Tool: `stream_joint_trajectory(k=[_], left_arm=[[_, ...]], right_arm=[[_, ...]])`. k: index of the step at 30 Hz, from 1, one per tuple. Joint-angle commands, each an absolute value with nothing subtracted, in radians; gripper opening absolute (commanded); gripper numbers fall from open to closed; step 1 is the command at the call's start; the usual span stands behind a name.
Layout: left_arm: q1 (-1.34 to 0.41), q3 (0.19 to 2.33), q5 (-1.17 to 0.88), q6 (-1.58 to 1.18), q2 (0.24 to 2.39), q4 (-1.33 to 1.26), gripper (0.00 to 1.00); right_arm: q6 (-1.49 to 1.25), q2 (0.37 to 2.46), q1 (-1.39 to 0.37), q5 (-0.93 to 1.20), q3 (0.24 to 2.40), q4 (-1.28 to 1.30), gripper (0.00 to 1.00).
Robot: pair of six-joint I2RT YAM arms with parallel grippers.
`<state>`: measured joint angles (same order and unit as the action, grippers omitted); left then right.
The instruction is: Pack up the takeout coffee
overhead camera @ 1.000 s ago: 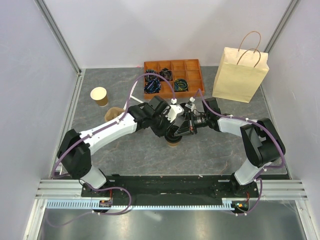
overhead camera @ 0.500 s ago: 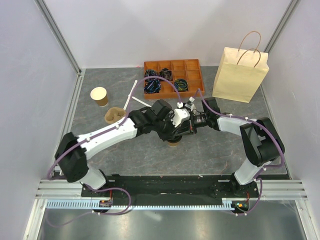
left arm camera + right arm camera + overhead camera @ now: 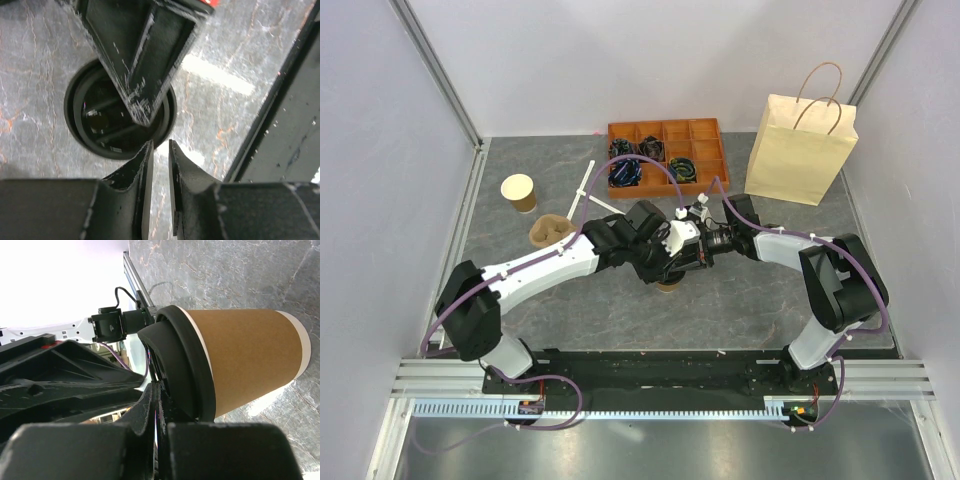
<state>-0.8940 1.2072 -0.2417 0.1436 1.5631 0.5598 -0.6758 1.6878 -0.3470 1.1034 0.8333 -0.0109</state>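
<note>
**Kraft-paper takeout coffee [image 3: 245, 357] stands where two arms meet**

The takeout coffee stands upright on the grey veined surface [image 3: 770, 290], directly below the left end effector [image 3: 159, 147] and at the tip of the right end effector [image 3: 158, 390]. The right end effector is clenched, its two fingers pressed together with nothing between them. It reaches flat across the black lid [image 3: 95, 125], its scratched tip over the lid's middle. The left end effector points down at a slant, released, its jaws parted by a narrow slit through which only bare surface shows. Its tips sit at the lid's edge; whether they touch the rim cannot be told.

Well beyond both end effectors, toward the right arm's side, a cream paper bag [image 3: 798, 150] stands upright with its handles up. Straight past them lies an orange compartment tray [image 3: 700, 122] holding dark coiled items. Toward the left arm's side, well apart from the end effectors, sit a lidless brown cup [image 3: 519, 192] and, nearer, a tan pulp carrier [image 3: 548, 232].
</note>
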Motion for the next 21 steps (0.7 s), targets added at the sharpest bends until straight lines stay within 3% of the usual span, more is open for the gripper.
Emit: stream_joint_trajectory(k=[1, 5, 10, 17, 21], left_arm=[[-0.888, 1.273, -0.275, 0.138, 1.480, 0.614, 0.27], [-0.836, 1.284, -0.304, 0.091, 1.485, 0.621, 0.29], [-0.740, 1.266, -0.428, 0.009, 1.493, 0.563, 0.31], [-0.577, 1.151, -0.889, -0.249, 1.493, 0.315, 0.34], [-0.575, 1.083, -0.979, -0.425, 1.514, 0.145, 0.34]], right_arm=[[-0.603, 1.695, -0.350, 0.969, 0.830, 0.037, 0.00], [-0.615, 1.638, -0.356, 0.996, 0.874, 0.029, 0.01], [-0.640, 1.571, -0.360, 1.015, 0.916, 0.035, 0.10], [-0.594, 1.525, -0.359, 1.008, 0.948, 0.135, 0.14], [-0.487, 1.511, -0.350, 0.940, 0.974, 0.268, 0.15]])
